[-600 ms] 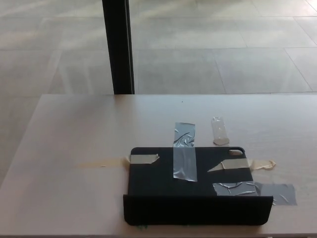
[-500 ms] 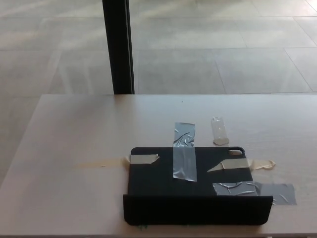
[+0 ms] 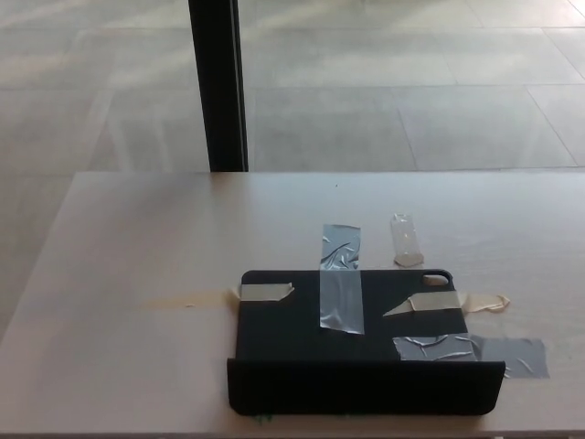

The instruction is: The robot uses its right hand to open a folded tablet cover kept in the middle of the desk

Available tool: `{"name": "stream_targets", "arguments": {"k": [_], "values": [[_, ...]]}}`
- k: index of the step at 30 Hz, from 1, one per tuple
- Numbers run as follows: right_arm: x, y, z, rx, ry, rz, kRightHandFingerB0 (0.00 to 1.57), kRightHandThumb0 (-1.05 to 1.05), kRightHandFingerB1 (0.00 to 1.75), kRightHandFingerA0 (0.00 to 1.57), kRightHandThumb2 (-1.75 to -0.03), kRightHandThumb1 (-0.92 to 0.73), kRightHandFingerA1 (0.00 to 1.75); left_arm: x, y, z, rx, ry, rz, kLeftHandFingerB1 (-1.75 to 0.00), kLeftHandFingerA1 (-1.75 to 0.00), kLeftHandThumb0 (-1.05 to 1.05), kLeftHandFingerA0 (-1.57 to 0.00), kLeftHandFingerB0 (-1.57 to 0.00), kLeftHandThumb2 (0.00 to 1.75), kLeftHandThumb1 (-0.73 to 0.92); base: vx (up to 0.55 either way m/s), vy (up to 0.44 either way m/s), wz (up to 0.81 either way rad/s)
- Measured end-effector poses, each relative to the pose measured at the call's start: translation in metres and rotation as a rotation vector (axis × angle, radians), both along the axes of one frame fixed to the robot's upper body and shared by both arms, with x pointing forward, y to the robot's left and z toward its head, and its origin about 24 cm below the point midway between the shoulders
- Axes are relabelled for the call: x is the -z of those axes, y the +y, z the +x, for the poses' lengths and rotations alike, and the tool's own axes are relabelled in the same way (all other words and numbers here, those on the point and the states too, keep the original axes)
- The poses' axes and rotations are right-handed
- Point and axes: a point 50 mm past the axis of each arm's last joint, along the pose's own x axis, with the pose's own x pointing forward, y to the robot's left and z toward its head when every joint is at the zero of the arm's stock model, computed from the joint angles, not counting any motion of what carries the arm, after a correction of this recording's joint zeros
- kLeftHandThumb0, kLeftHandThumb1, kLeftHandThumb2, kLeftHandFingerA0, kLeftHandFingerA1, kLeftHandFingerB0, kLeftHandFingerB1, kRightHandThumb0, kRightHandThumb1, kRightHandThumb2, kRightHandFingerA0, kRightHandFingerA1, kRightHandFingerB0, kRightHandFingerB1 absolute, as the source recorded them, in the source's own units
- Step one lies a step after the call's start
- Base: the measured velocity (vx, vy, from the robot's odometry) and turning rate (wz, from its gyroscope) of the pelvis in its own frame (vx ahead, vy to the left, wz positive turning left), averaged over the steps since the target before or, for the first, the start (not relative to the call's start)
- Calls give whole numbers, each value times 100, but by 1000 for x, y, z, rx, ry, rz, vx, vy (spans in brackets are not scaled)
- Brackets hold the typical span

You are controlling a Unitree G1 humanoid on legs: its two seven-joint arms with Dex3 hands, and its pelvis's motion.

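While neither robot hand shows anywhere over the work, so nothing can be said of their fingers, the pale wooden tabletop [image 3: 137,238] lies broad and mostly bare on its left side, with only a faint tan smear of old adhesive [image 3: 183,301] running toward the middle. Behind it a dark vertical post [image 3: 218,85] rises from the tiled floor [image 3: 411,101].

Moving toward the centre, the tablet cover [image 3: 356,352] sits near the tabletop's front edge, slightly right of the middle. It is matte black, a flat rectangle with rounded far corners, and its near strip stands folded up as a low wall along the front. Its long axis runs left to right, parallel to the tabletop's front edge, with the folded strip facing the robot and the flat panel stretching away.

A short beige tape piece [image 3: 263,292] holds its far left corner. A grey tape strip [image 3: 340,278] crosses the far edge at the middle, half on the cover and half on the wood. Further right, a clear tape scrap [image 3: 405,240] lies on the wood just beyond the cover. A beige tape sliver [image 3: 448,303] crosses the right edge, and a crumpled grey tape band [image 3: 475,351] spans the right side onto the tabletop.
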Motion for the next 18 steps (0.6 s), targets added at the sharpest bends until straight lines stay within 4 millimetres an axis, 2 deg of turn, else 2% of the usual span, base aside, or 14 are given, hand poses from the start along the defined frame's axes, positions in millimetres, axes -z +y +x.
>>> {"name": "stream_targets", "arguments": {"k": [2,3,6,7,8,9,10,11,18], "values": [[-11,8,11,-47,-28,-35,46,-81,40,65,-67,-91,51,0,0,-1,-5,-3,-4,-64,-76,-79,-67,-50,66,87,0,0,0],[-28,25,29,-133,-70,-92,44,-81,41,59,-67,-90,52,0,1,-1,-16,-9,-9,-64,-76,-78,-66,-50,66,87,0,0,0],[-52,55,55,-265,-121,-179,42,-82,41,62,-66,-88,53,-1,2,-2,-27,-19,-12,-64,-76,-77,-66,-50,66,87,0,0,0],[-59,67,64,-310,-138,-207,38,-85,39,62,-68,-91,60,-2,3,-2,-34,-21,-13,-64,-76,-78,-66,-50,66,86,0,0,0],[-64,77,72,-351,-146,-232,41,-90,35,65,-68,-91,57,-2,3,-3,-38,-25,-14,-65,-76,-78,-65,-51,66,86,0,0,0],[-67,88,79,-391,-145,-255,35,-93,47,53,-114,-77,61,-2,3,-2,-41,-29,-16,-68,-80,-76,-68,-47,115,67,0,0,0],[-67,96,85,-423,-138,-273,35,-93,47,53,-114,-77,61,-2,3,-3,-44,-30,-18,-68,-80,-76,-68,-47,115,67,0,0,0],[-67,105,90,-460,-124,-298,40,-87,33,55,-68,-91,48,-1,3,-3,-47,-32,-20,-66,-80,-80,-73,-53,65,85,0,0,0],[-55,169,108,-699,-29,-456,44,-88,36,58,-69,-92,46,-1,3,-3,-57,-41,-29,-65,-78,-81,-72,-51,65,85,0,0,0]]}}
